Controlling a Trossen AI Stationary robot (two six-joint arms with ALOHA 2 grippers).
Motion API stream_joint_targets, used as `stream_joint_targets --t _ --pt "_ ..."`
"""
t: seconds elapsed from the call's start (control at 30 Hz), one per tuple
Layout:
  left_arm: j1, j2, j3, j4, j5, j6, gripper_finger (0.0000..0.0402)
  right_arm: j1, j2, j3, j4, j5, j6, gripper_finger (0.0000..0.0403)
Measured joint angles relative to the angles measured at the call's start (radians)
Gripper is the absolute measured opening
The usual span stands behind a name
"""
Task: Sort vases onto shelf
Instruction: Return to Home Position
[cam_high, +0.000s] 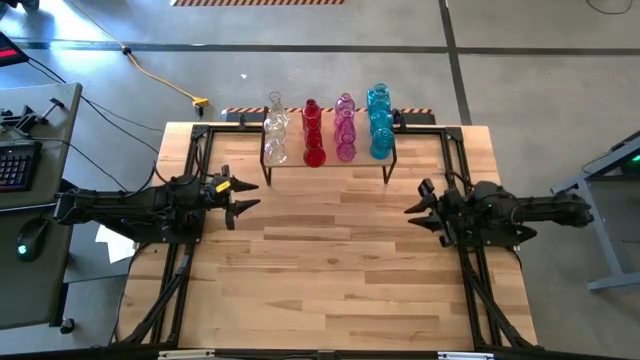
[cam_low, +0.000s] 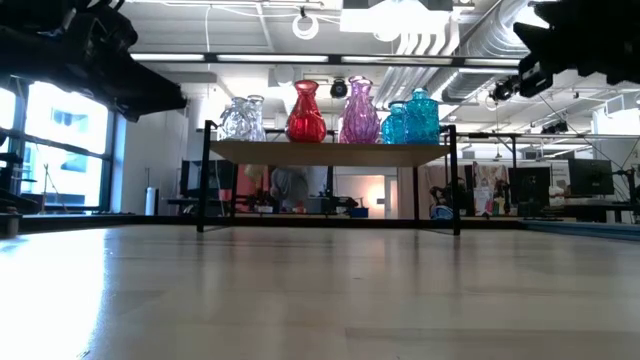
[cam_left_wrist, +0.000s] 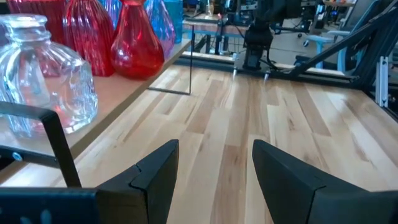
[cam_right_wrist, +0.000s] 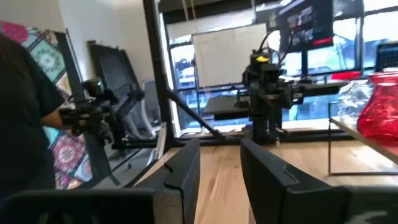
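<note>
The shelf (cam_high: 330, 162), a light-wood board on thin black legs, stands at the table's far edge. On it the vases stand on their bases in four rows by colour: clear (cam_high: 275, 125), red (cam_high: 313, 135), pink (cam_high: 345, 128), blue (cam_high: 380, 125). The low view shows them side by side, the red one (cam_low: 306, 112) near the middle. My left gripper (cam_high: 245, 197) hovers open over the table's left part, short of the shelf; my right gripper (cam_high: 420, 198) hovers open over the right part. Both hold nothing. The left wrist view shows a clear vase (cam_left_wrist: 43, 78) and red vases (cam_left_wrist: 134, 40) close by.
Black metal frame rails (cam_high: 455, 160) run along the table's left, right and far sides. The wooden tabletop (cam_high: 330, 260) between and in front of the arms is bare. A desk with a keyboard (cam_high: 15, 165) stands left of the table. A person's dark sleeve (cam_right_wrist: 22, 112) shows beyond the table.
</note>
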Motion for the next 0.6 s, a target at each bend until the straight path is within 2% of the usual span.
stream_joint_targets --t 0.1,0.6 --pt "0.0 0.0 0.0 -0.024 0.0 0.0 0.0197 0.0 0.0 -0.042 0.063 0.011 0.0 0.0103" --pt "0.0 0.0 0.0 -0.067 -0.003 -0.029 0.0197 0.0 0.002 -0.042 -0.03 0.02 0.0 0.0103"
